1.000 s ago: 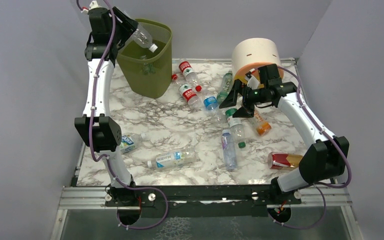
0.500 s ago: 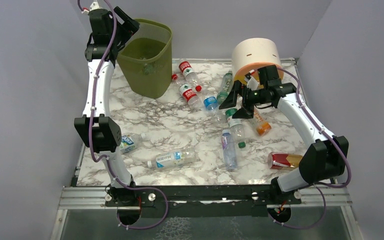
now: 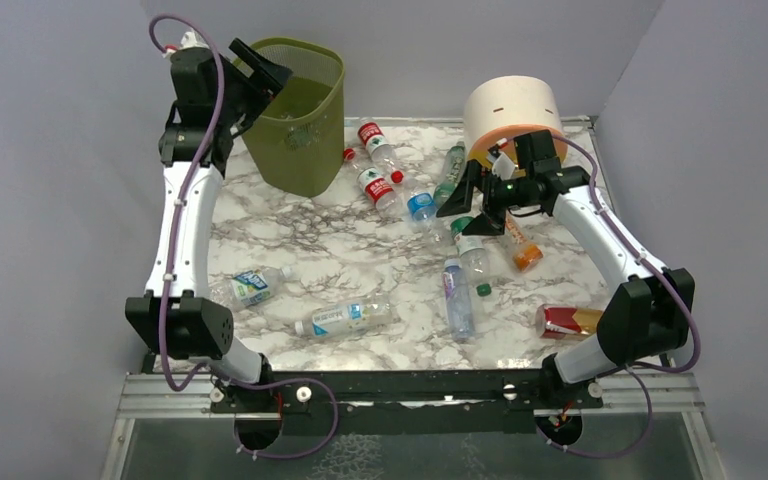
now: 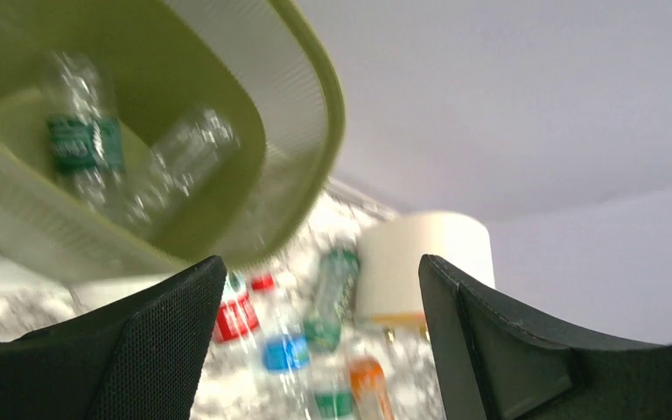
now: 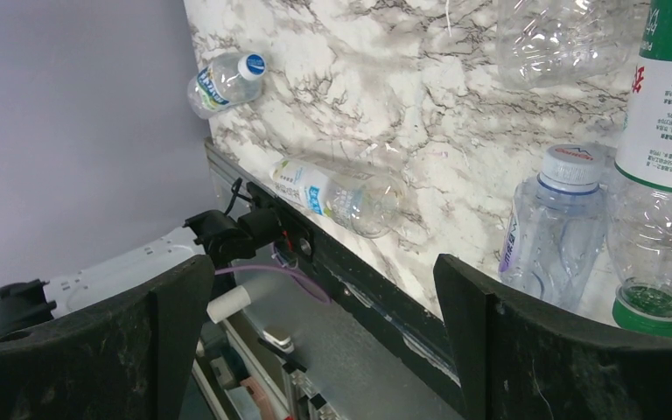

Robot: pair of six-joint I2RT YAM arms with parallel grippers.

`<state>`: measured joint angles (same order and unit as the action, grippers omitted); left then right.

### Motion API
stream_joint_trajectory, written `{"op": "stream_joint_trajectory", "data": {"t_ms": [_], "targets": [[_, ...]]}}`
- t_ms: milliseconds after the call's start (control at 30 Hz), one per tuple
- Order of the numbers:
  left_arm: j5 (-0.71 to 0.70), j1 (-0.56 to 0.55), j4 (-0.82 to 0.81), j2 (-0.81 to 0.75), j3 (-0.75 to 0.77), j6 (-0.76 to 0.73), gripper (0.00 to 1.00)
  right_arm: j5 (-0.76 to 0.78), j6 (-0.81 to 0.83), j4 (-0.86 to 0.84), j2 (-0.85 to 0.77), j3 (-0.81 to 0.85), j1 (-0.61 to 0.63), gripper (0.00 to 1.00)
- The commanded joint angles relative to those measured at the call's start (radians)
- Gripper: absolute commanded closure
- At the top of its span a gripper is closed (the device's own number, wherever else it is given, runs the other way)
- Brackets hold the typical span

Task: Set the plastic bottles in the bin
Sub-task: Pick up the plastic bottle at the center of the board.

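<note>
The olive-green mesh bin (image 3: 300,130) stands at the back left. My left gripper (image 3: 260,70) is open and empty above its left rim. In the left wrist view the bin (image 4: 302,114) holds a green-labelled bottle (image 4: 79,144) and a clear bottle (image 4: 179,162). My right gripper (image 3: 468,205) is open and empty, well above a cluster of bottles: a green-capped one (image 3: 472,255), a purple-labelled one (image 3: 457,298), an orange-filled one (image 3: 523,245). Red-labelled bottles (image 3: 375,185) lie next to the bin. A blue-labelled bottle (image 3: 345,317) lies near the front.
A cream cylinder (image 3: 510,110) stands at the back right, just behind the right gripper. A small bottle (image 3: 250,287) lies beside the left arm. A red-and-gold can (image 3: 568,320) lies by the right arm's elbow. Grey walls enclose the marble table (image 3: 310,240).
One second ago my left gripper held a clear bottle over the bin; the bottle has dropped in and the gripper is empty. The left arm's elbow has swung toward the front. The right arm is still.
</note>
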<state>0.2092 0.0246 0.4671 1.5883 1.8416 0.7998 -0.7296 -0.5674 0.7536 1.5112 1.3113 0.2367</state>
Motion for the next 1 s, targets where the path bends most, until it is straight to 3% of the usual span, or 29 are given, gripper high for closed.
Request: {"op": "stream_joint_trajectory", "data": {"t_ms": [0, 200, 400, 967], "targets": [[0.035, -0.098, 0.005, -0.117, -0.161, 0.071, 0.14, -0.031, -0.003, -0.036, 0.012, -0.028, 0.011, 0.00], [-0.068, -0.284, 0.019, -0.201, -0.344, 0.153, 0.15, -0.026, -0.008, -0.042, 0.013, -0.041, 0.018, 0.00], [-0.202, -0.430, 0.053, -0.166, -0.434, 0.257, 0.16, -0.015, -0.009, -0.036, 0.007, -0.044, 0.018, 0.00], [-0.374, -0.527, 0.069, 0.256, -0.294, 0.382, 0.15, 0.012, -0.011, -0.016, -0.018, -0.037, 0.018, 0.00]]}}
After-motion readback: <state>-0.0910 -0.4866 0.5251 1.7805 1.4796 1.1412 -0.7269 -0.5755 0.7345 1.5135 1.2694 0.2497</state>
